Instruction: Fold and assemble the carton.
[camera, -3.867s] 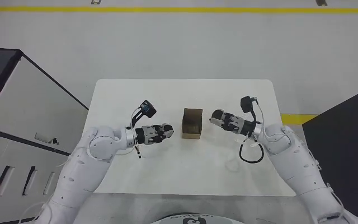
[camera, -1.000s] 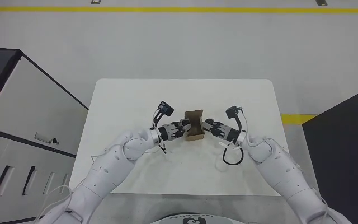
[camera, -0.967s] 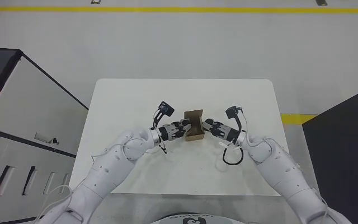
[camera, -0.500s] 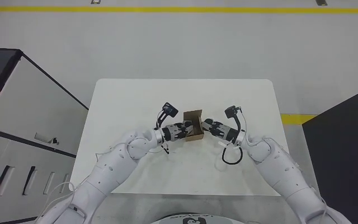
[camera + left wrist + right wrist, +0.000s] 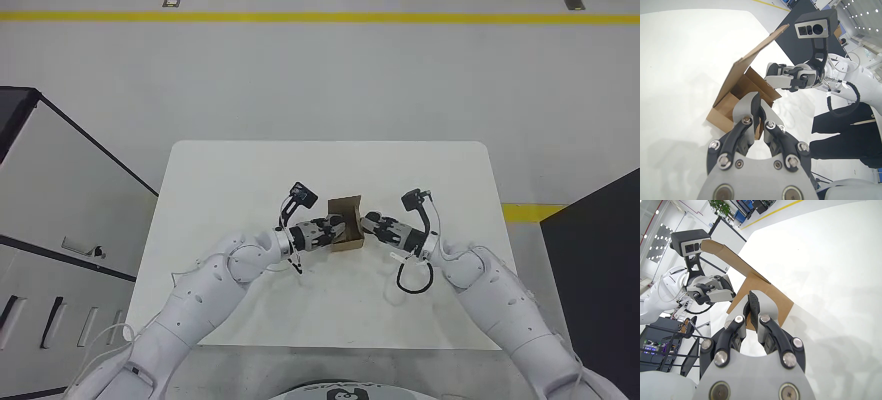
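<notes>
As seen from the top, we have the carton (image 5: 345, 215) standing near the middle of the white table (image 5: 220, 180), brown cardboard, mouth up, top not closed. One long flap (image 5: 753, 53) sticks up from its far wall, tilted, free edge in the air. We cannot tell how the shorter side flaps are folded.

We mark the left gripper (image 5: 329, 232) at the carton's left side and the right gripper (image 5: 367, 222) at its right side. The box sits between the two, both tips right against the cardboard.

From the left wrist we see the left gripper's black pads (image 5: 755, 106) pressed together, no gap, tip overlapping the carton's near wall. We cannot tell if any cardboard is pinched between them. Farther off in that view, the right gripper has its fingers together, tip touching the edge of the opposite wall.

From the right wrist we see the right gripper's pads (image 5: 753, 308) closed on each other, nothing visibly between them, tip just in front of the carton's plain outer wall. Across the box, the left gripper has its fingers together, tip meeting the carton's edge.

We see the carton resting on the table. We note a black cable (image 5: 412, 283) looping off the right arm over the table, and a yellow line (image 5: 320, 16) on the floor beyond the table.
</notes>
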### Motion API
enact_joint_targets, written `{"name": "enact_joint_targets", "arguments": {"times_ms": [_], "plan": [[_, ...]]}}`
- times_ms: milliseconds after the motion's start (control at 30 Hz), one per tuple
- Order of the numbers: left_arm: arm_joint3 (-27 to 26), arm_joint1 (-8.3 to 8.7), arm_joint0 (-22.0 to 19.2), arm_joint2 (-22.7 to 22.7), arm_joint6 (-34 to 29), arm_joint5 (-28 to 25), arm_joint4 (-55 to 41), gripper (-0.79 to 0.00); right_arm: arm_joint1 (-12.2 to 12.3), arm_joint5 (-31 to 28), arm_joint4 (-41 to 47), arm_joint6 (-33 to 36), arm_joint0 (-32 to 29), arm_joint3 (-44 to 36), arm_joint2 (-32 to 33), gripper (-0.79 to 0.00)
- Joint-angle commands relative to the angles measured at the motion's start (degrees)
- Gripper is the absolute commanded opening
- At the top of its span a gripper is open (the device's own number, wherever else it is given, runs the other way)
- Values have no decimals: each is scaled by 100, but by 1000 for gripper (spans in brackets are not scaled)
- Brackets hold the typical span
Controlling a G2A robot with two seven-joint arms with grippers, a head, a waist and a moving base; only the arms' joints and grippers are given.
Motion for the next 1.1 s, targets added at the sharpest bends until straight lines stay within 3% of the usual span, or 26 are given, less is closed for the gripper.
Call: {"name": "enact_joint_targets", "arguments": {"times_ms": [0, 600, 1067], "plan": [[29, -10, -14, 11, 4, 2, 0, -785, -4, -4, 3, -7, 2, 8, -1, -785], [1, -24, 7, -74, -11, 19, -12, -785, -13, -51, -7, 14, -15, 12, 53, -785], [-453, 65, 272, -386, 15, 24, 75, -785, 38, -84, -90, 207, -94, -348, 204, -785]]}}
